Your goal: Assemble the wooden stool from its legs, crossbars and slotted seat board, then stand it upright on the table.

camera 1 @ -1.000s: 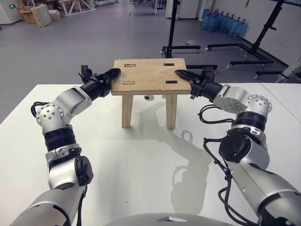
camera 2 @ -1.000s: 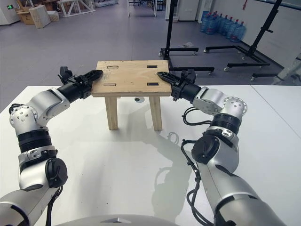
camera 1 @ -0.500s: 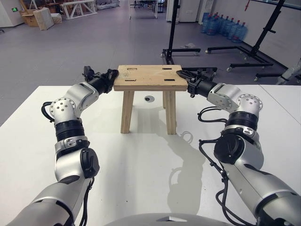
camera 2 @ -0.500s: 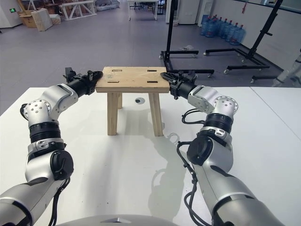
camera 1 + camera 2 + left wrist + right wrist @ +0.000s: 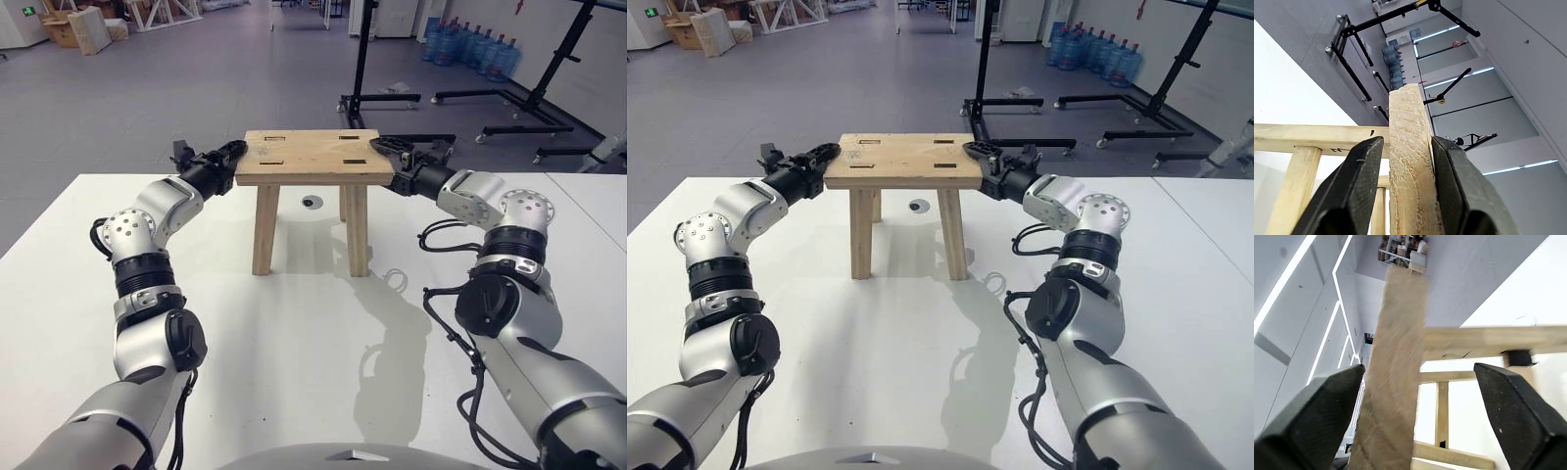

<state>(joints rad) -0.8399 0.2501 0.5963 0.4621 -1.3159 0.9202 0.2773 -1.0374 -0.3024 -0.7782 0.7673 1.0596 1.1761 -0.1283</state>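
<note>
Left eye view shows the stool [image 5: 310, 178] all put together, standing on its legs on the far part of the white table [image 5: 294, 333]. The job looks nearly done, and this seems to be the letting-go step. The left gripper [image 5: 234, 154] pinches the left edge of the seat board [image 5: 312, 155], with its fingers [image 5: 1352, 196] pressed on both faces. The right gripper [image 5: 388, 155] sits at the right edge with its fingers [image 5: 1317, 421] spread wide, so the board is between them but not squeezed. Next, the left one likely needs to open. Then both arms should pull away sideways without bumping the stool.
</note>
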